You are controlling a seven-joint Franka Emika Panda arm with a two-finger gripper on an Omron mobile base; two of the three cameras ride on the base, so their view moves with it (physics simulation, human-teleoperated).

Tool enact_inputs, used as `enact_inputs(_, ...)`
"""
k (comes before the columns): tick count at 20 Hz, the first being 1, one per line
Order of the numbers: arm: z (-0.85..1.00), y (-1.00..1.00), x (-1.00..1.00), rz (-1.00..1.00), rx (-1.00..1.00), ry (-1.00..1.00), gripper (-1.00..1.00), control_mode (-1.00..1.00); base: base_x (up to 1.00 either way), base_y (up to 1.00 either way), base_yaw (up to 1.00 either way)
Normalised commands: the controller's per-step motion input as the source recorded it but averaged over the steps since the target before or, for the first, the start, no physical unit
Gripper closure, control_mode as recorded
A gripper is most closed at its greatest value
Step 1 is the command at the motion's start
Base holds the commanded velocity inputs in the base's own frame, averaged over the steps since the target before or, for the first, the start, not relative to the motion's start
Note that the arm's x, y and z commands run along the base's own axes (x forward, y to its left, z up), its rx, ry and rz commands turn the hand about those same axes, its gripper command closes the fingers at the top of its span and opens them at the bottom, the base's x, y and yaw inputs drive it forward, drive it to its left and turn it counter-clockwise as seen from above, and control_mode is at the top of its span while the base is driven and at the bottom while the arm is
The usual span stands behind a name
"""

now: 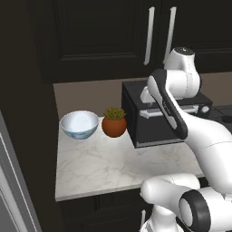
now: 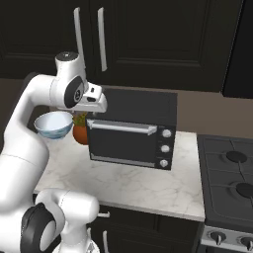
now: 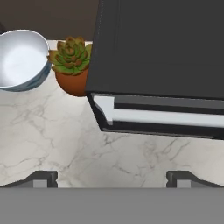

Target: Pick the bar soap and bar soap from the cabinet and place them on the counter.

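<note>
Above the marble desk [image 3: 65, 144] my hand [image 3: 111, 178] hangs with its fingers spread wide, grasping nothing, looking down at bare stone in front of the black toaster oven [image 3: 162, 65]. Left of the oven stand a potted succulent [image 1: 113, 121] and a white bowl [image 1: 79, 124]. Both doors of the dark cabinet [image 2: 148, 39] overhead are closed, so I cannot see either bar soap.

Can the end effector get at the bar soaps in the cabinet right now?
Probably not yet. Both dark cabinet doors look shut, so no soap is exposed. The open end effector hangs over the marble counter before the toaster oven, holding nothing.
</note>
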Motion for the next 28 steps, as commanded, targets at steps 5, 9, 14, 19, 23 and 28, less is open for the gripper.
enact_inputs(5, 0.00, 0.00, -0.03, 0.00, 0.00, -0.03, -1.00, -1.00, 0.00, 0.00, 0.00)
enact_inputs(9, 0.00, -0.01, -0.05, 0.00, 0.00, -0.05, -1.00, -1.00, 0.00, 0.00, 0.00)
enact_inputs(14, 0.01, -0.09, -0.09, 0.00, 0.00, -0.08, -1.00, -1.00, 0.00, 0.00, 0.00)
enact_inputs(19, 0.01, -0.08, -0.09, 0.00, 0.00, -0.08, -1.00, -1.00, 0.00, 0.00, 0.00)
enact_inputs(23, 0.07, -0.07, -0.11, 0.00, 0.01, -0.09, -1.00, -1.00, 0.00, 0.00, 0.00)
enact_inputs(28, 0.16, -0.14, -0.18, 0.00, 0.01, -0.13, -1.00, -1.00, 0.00, 0.00, 0.00)
